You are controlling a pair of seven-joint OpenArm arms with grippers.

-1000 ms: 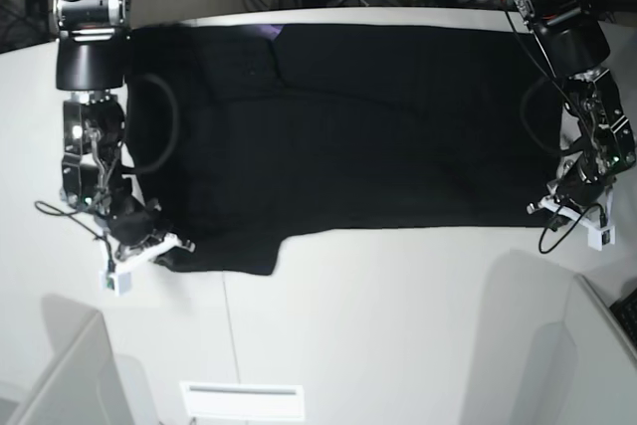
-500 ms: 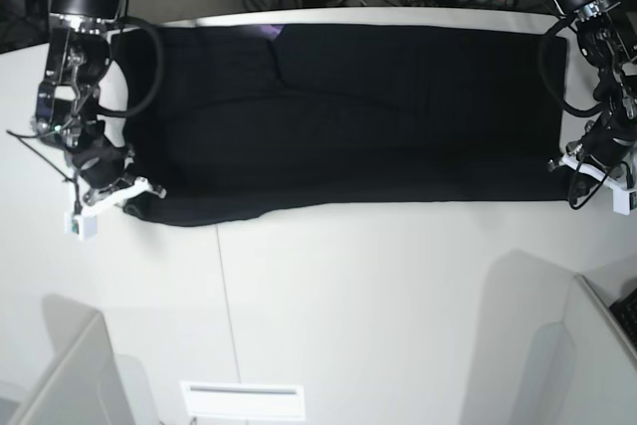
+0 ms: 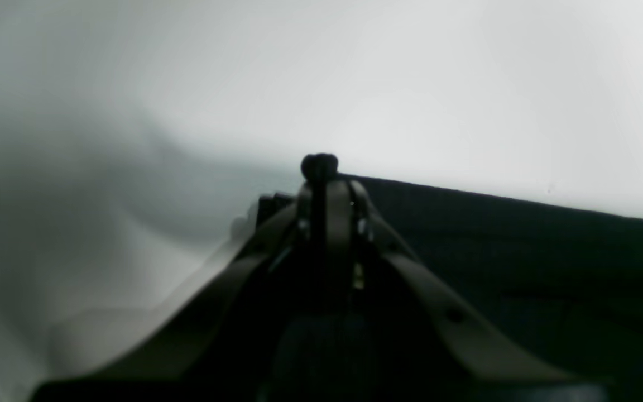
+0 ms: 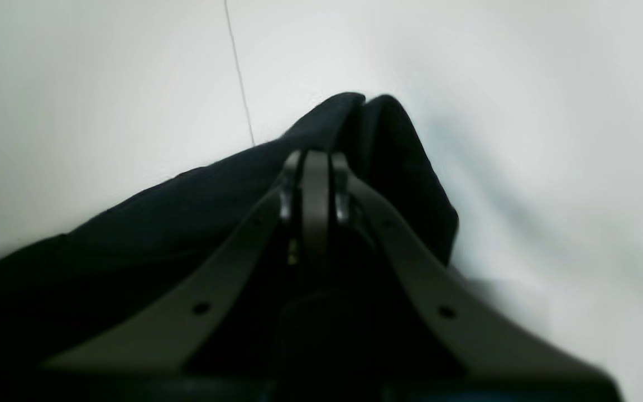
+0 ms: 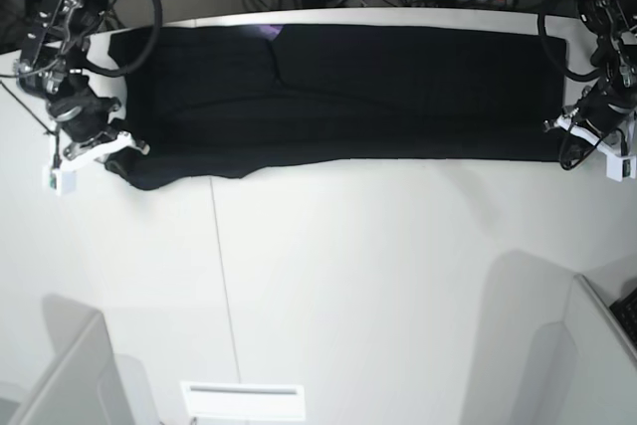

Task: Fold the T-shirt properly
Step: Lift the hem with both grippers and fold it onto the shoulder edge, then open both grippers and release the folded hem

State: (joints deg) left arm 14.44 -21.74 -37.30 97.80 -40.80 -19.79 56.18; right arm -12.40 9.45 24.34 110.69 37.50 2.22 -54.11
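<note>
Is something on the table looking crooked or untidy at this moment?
Yes. The T-shirt's near edge is uneven: near the right gripper it bulges lower, while toward the left gripper it runs straight.

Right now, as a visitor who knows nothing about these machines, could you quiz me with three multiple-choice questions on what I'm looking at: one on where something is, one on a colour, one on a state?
1. Where does the T-shirt lie on the table?
A. along the far edge
B. along the near edge
C. in the middle

2. What colour is its visible side?
A. white
B. black
C. red

3. What is the right pincer doing?
A. hanging wide open
B. shut on cloth
C. resting on bare table

Answers:
1 A: the base view shows it stretched along the far edge.
2 B: black cloth shows, with a small purple patch at its far edge.
3 B: the right wrist view shows its jaws closed on a bunched black corner, as the left pincer is.
</note>
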